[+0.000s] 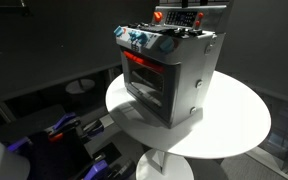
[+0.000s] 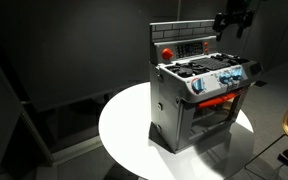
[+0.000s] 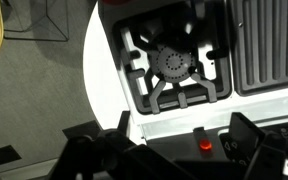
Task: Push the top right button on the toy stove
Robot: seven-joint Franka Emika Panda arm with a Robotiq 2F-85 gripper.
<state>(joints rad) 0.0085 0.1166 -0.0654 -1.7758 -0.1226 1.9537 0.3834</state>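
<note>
Wrist view looks straight down on the top of the toy stove [image 3: 134, 100]. You have a dark round burner [image 3: 173, 64] in the upper middle of the frame and a ribbed griddle plate [image 3: 269, 45] at the upper right. A small red button [image 3: 206, 144] sits low, right of centre. Your gripper [image 3: 169, 152] comes in from the bottom edge with its dark fingers [image 3: 89, 155] spread wide at lower left and lower right, so the jaws stand open and grip nothing. In both exterior views the stove stands upright on a round white table [image 1: 239, 125], its glass door [image 1: 144, 75] dark with a red handle across the top, and a row of blue-and-red knobs [image 2: 224, 80] along the front edge. In an exterior view your gripper [image 2: 232, 22] hangs in the upper right of the frame, just beside the right end of the raised back panel [image 2: 189, 45]. Whether it touches the panel cannot be told from these pictures.
</note>
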